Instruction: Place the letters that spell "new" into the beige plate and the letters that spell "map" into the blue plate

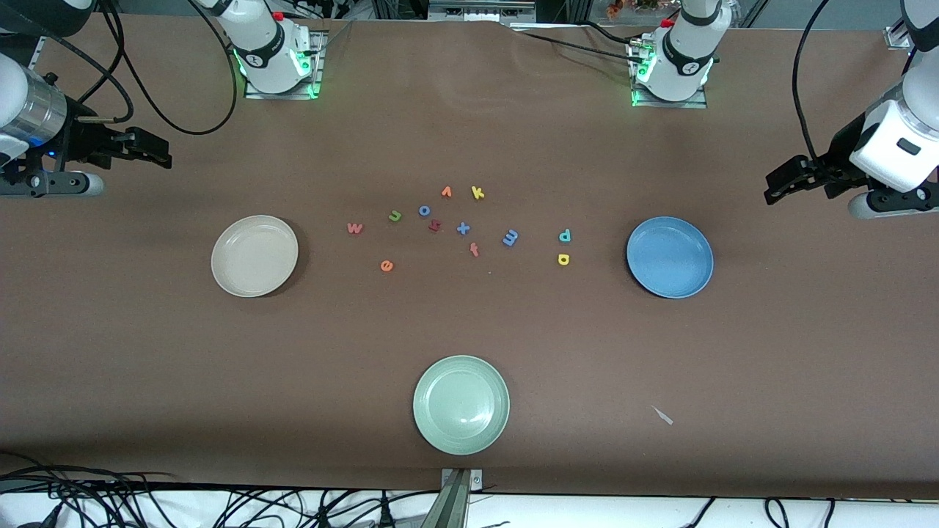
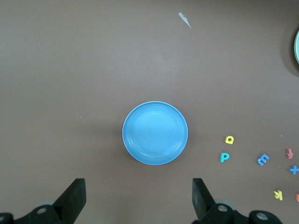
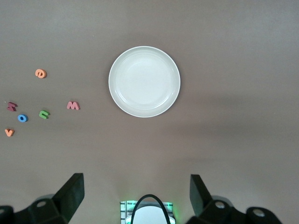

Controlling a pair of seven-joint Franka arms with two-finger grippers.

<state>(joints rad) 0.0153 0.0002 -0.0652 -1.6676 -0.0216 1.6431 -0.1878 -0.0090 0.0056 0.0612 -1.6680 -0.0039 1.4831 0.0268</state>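
Starting at the table's (image 1: 147,352) edge nearest the front camera, we note the pale green plate (image 1: 461,404) near the middle of that edge, nothing in it, and a small pale scrap (image 1: 662,415) beside it toward the left arm's end.

Farther in, the beige plate (image 1: 254,255) sits toward the right arm's end and the blue plate (image 1: 669,257) toward the left arm's end; both hold nothing.

Between these two plates the foam letters lie scattered on the bare table. Nearest of them are the orange e (image 1: 386,265) and yellow a (image 1: 563,259). Then come a salmon f (image 1: 474,250), the periwinkle m (image 1: 510,237), teal p (image 1: 565,235), pink-red w (image 1: 354,228), a blue x (image 1: 463,228) and a dark red n-like letter (image 1: 435,226). Farther still lie the green n (image 1: 395,215) and blue o (image 1: 424,210); farthest are an orange v (image 1: 446,192) and yellow k (image 1: 477,193).

The left gripper (image 1: 777,185) hangs at the left arm's end of the table, jaws apart, holding nothing. The right gripper (image 1: 158,150) hangs at the right arm's end, jaws likewise apart and holding nothing. Both arms wait.
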